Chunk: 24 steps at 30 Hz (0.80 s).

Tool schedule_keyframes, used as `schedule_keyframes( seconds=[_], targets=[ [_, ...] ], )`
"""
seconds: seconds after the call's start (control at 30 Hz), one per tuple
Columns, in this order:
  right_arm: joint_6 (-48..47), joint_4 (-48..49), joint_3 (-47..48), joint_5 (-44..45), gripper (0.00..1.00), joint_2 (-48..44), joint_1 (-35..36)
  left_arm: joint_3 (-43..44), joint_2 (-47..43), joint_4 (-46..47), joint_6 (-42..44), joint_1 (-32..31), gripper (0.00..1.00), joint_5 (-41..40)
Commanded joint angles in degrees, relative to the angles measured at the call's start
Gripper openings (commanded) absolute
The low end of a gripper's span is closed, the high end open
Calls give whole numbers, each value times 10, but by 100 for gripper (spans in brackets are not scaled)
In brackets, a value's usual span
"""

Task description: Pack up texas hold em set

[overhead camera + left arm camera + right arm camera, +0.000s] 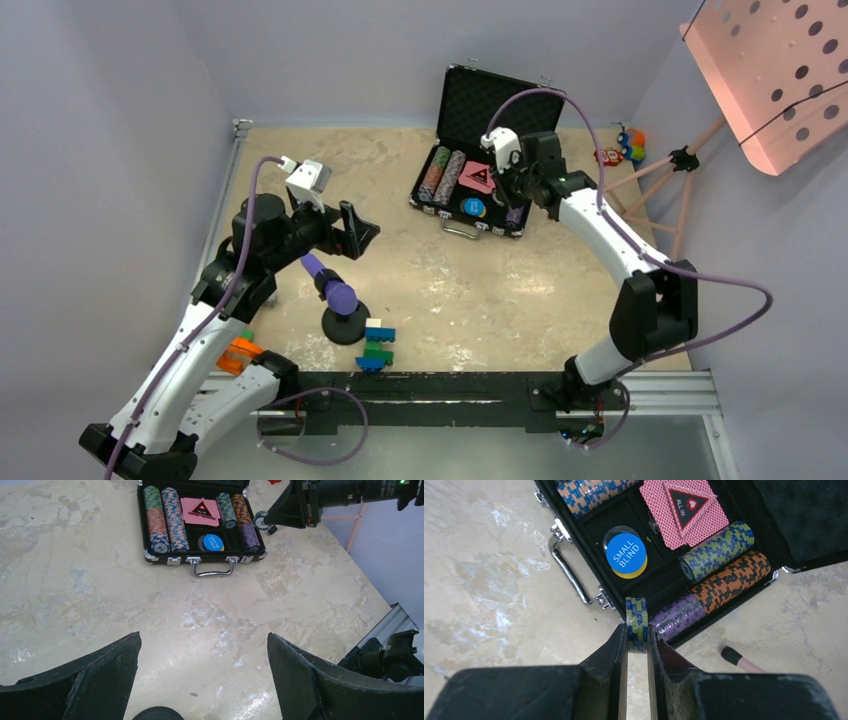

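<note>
So the case (495, 95) sits open at the table's far side, chips (729, 580) and cards (659, 510) inside. Right gripper (637, 630) pinches a small chip stack (636, 620) at its front edge. Left gripper (204, 639) hangs wide open, empty, near the purple-tipped thing (340, 296); brick figure (378, 345) just beside that.

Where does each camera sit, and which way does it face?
Top external: above and behind the bases, facing down on the table; left arm and right arm show.
Left wrist: over the near table, facing the open poker case; open left gripper below.
Right wrist: above the case's front corner, facing down; right gripper shut on a chip stack.
Shared: both wrist views show the SMALL BLIND button.
</note>
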Motion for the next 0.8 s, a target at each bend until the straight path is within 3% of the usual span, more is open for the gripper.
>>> schedule_keyframes(
  seconds=[0.0, 0.33, 0.77],
  targets=[
    [-88, 13, 49, 22, 0, 42, 4, 13, -4, 2, 17, 3, 99, -17],
    [-223, 38, 65, 77, 0, 130, 4, 16, -9, -3, 25, 3, 99, -25],
    [-264, 94, 82, 118, 0, 212, 11, 20, 1, -10, 29, 3, 99, -29]
  ],
)
